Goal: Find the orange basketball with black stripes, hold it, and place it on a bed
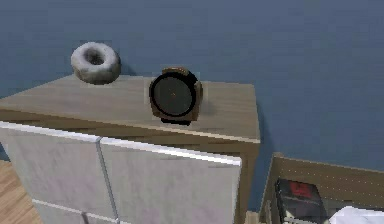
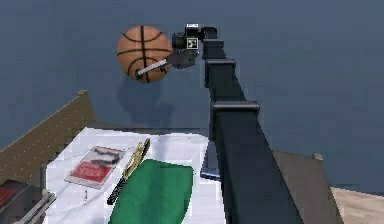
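Note:
The orange basketball with black stripes [image 2: 143,52] hangs in front of the blue wall, clear of every surface, at the far end of my gripper [image 2: 153,70], which holds it. The dark arm rises from the arm side view's bottom edge to the gripper. Below the ball lies a bed [image 2: 90,140] with a white sheet and a wooden frame.
On the bed lie a green cloth [image 2: 155,193], a red and white book [image 2: 98,166], a long dark stick [image 2: 130,172] and a dark flat thing [image 2: 208,160]. In the forward view a wooden dresser [image 1: 130,160] carries a grey ring sculpture [image 1: 96,62] and a round clock [image 1: 175,95].

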